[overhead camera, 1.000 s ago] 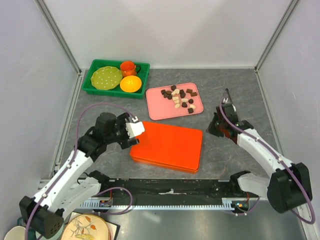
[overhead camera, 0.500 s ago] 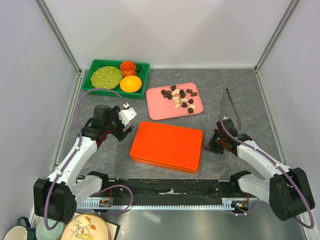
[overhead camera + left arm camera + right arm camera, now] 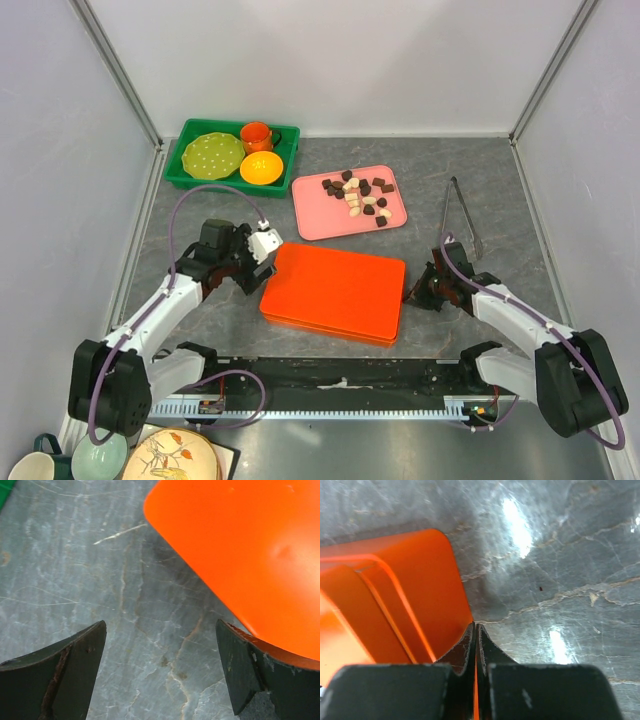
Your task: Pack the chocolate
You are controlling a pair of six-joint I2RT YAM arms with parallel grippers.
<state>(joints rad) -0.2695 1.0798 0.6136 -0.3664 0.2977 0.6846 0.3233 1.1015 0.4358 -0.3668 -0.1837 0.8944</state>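
The chocolate [image 3: 358, 196], dark brown and cream pieces, lies on a pink tray [image 3: 315, 222] at the back. In front of it sits a closed orange box [image 3: 335, 292]. My left gripper [image 3: 262, 262] is open at the box's left end. In the left wrist view its jaws [image 3: 162, 665] span bare table, the right finger [image 3: 240, 670] against the orange lid [image 3: 250, 555]. My right gripper [image 3: 412, 292] is shut, and its tips [image 3: 475, 626] touch the box's right edge [image 3: 420, 605]. A thin orange strip shows between the fingers.
Metal tongs [image 3: 462, 215] lie on the table behind my right arm. A green bin [image 3: 185, 170] at the back left holds a green plate [image 3: 212, 155], an orange cup [image 3: 258, 135] and a yellow bowl [image 3: 261, 167]. Crockery sits past the near left edge [image 3: 170, 460].
My left gripper came down at the box's left end. My right gripper left the tongs, now flat on the table, and came down to the box's right edge.
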